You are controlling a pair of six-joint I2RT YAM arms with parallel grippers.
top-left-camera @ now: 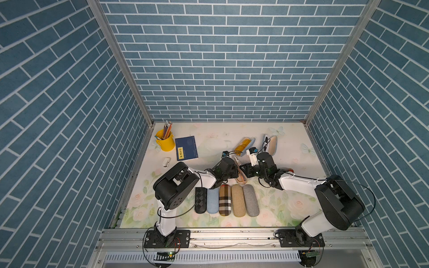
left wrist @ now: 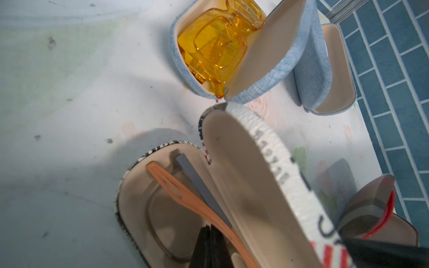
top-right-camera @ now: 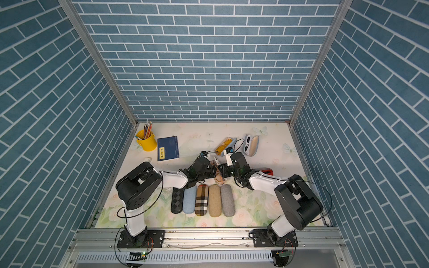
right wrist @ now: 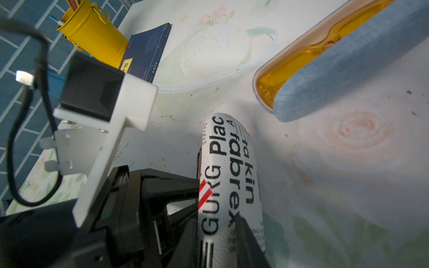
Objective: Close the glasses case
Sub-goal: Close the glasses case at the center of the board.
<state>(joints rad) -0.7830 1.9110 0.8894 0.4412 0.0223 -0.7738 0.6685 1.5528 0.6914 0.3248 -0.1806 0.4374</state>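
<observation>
Largely hidden, left gripper point(left wrist: 210, 246) is pinched together; right gripper point(right wrist: 220, 239) clamps glasses case lid point(right wrist: 228, 162).

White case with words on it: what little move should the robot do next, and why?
Probably the right gripper should tip the lid down toward the base: the lid stands half open, the glasses lie inside, and the shut left gripper steadies the base.
</observation>
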